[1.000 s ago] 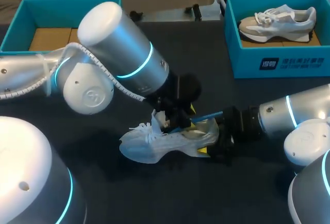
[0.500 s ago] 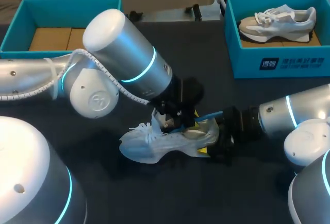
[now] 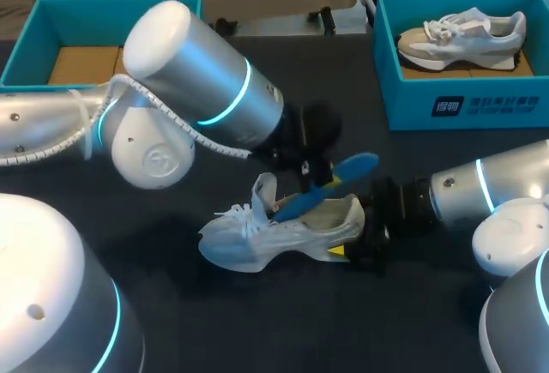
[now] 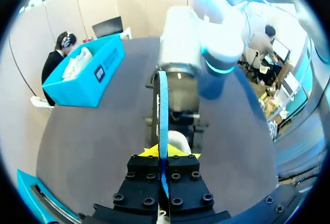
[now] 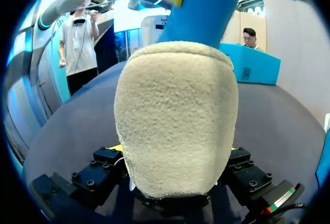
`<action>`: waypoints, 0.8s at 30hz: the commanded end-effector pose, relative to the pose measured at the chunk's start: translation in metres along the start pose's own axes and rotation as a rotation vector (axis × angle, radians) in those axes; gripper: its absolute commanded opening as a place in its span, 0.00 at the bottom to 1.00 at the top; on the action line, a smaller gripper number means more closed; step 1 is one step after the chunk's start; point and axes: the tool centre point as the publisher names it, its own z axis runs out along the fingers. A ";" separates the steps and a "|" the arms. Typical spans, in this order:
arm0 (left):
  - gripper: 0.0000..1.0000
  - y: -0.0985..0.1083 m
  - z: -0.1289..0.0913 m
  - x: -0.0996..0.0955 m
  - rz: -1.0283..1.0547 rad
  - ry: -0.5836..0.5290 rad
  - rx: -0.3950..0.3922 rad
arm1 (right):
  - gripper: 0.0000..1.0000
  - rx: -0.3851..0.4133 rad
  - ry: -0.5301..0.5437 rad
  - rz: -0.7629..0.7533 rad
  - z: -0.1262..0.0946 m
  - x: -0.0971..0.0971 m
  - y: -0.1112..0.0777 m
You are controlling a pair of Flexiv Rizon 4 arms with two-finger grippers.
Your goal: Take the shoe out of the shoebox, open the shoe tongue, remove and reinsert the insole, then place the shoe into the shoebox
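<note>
My left end effector (image 3: 310, 170) is pinching the insole (image 3: 330, 186), probably thin and floppy, at mid-frame; my right end effector (image 3: 345, 251) is clamping the light shoe (image 3: 257, 240) by its firmer heel.

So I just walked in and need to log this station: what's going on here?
The right tool grips the heel of a white shoe resting on the table. The left tool is shut on the blue insole, which slants up out of the shoe with its lower end inside. A second shoe sits in the blue shoebox at the far right.
</note>
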 end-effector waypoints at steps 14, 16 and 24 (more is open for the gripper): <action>0.00 -0.080 -0.082 -0.014 -0.055 0.135 0.142 | 0.00 0.008 -0.002 0.002 0.007 0.000 -0.002; 0.00 -0.087 -0.091 -0.017 -0.058 0.134 0.173 | 0.00 0.008 -0.002 0.002 0.007 0.000 -0.002; 0.00 -0.115 -0.127 -0.023 -0.066 0.170 0.305 | 0.00 0.008 -0.002 0.002 0.007 0.000 -0.002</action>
